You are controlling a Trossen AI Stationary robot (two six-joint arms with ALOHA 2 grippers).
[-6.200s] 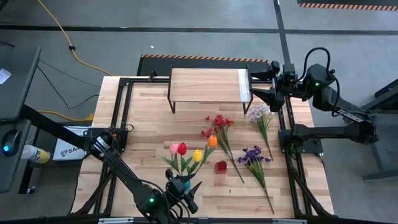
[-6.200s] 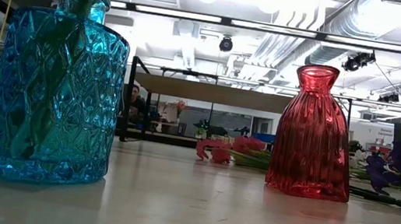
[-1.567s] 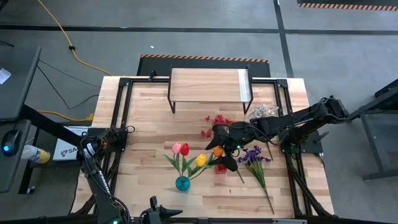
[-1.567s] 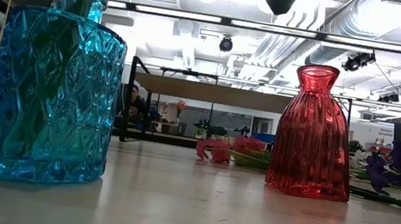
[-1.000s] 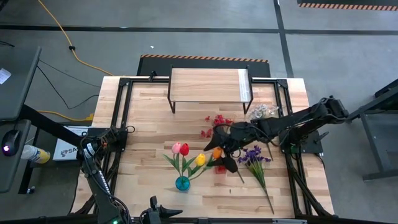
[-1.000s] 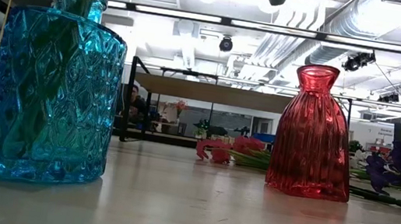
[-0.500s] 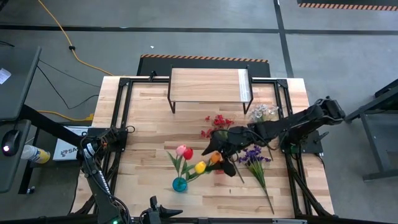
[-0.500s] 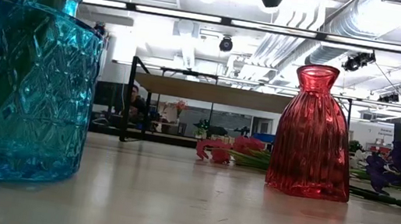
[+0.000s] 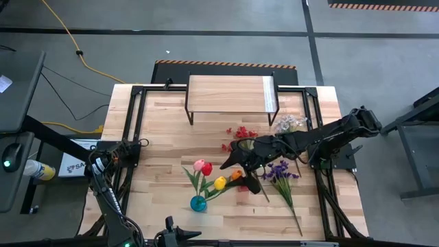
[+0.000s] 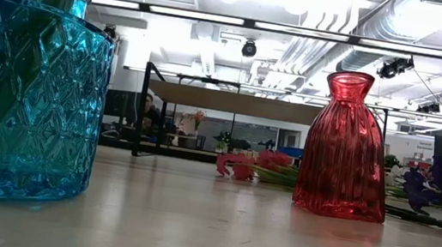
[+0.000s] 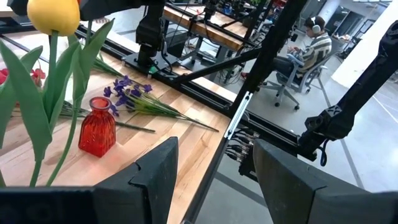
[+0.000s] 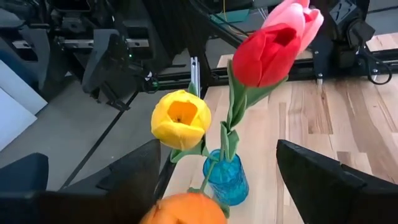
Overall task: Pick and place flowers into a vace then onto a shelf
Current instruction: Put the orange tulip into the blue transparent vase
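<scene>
Overhead: right pincer (image 9: 236,165) sits mid-frame, fingers spread, orange tulip (image 9: 235,175) at its tips; can't tell if it's actually gripped. Blue vase (image 9: 198,203) lower centre holds pink, red, yellow tulips (image 9: 204,167). Right wrist view shows what overhead can't: tulip heads close up, orange one (image 12: 185,210) between the wide fingers. Low view shows the red vase (image 10: 346,148) standing upright at right. Left pincer (image 9: 180,234) waits at bottom edge, part open, empty. Pale wood worktop (image 9: 164,137); shelf (image 9: 230,94) at upper centre, bare; grey floor, a seated person in left wrist view. Vs. half a sec ago: right pincer shifted slightly left.
</scene>
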